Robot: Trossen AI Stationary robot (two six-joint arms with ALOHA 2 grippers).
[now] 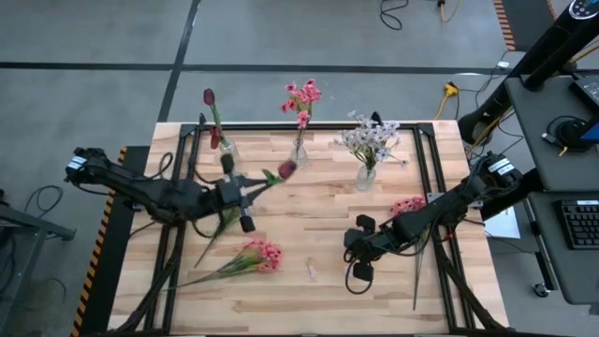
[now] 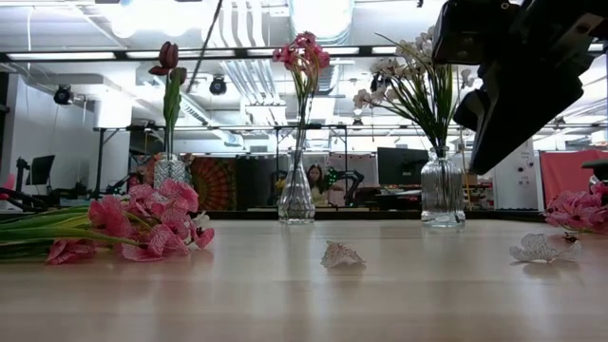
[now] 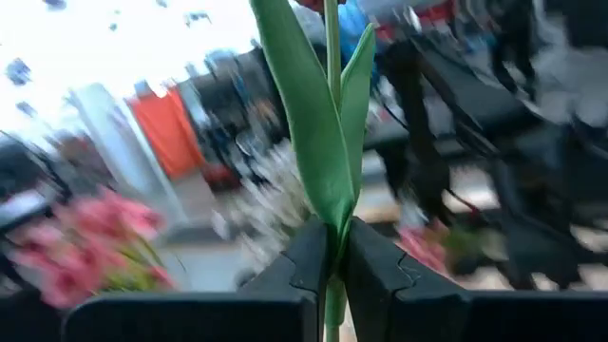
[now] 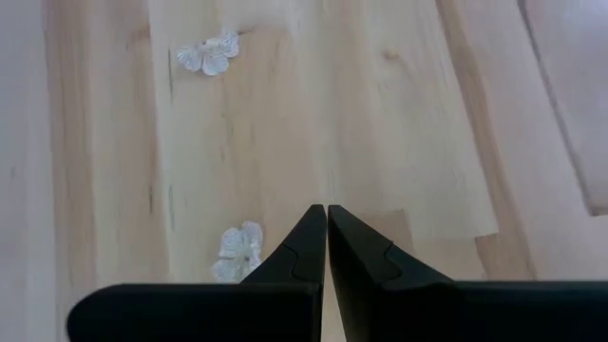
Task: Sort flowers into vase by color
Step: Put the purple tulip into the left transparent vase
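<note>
Three glass vases stand in a row along the far side of the table (image 1: 318,281): one with a dark red tulip (image 1: 210,97), one with pink blooms (image 1: 301,95), one with a white-lavender spray (image 1: 371,139).

Left gripper (image 1: 245,192): above the table's left-centre, fingers (image 3: 313,258) clamped on the stem of a second red tulip (image 1: 286,169). Its long axis runs roughly upright, bud up, stem hanging down below the fingers. The left wrist view shows the stem and a broad green leaf (image 3: 309,123) rising straight out from between the pinched fingers; the bud is cut off at the frame edge.

Right gripper (image 1: 360,253): low over the right-centre of the table, fingers together and holding nothing. The right wrist view shows two loose white blossoms (image 4: 208,55) on the wood below it.

Pink bunch (image 1: 260,255): lying flat near-left, heads toward centre, stems toward the left edge. Another pink flower (image 1: 408,204) lies by the right arm.

The low view also shows two loose white blossoms, one of them mid-table.
</note>
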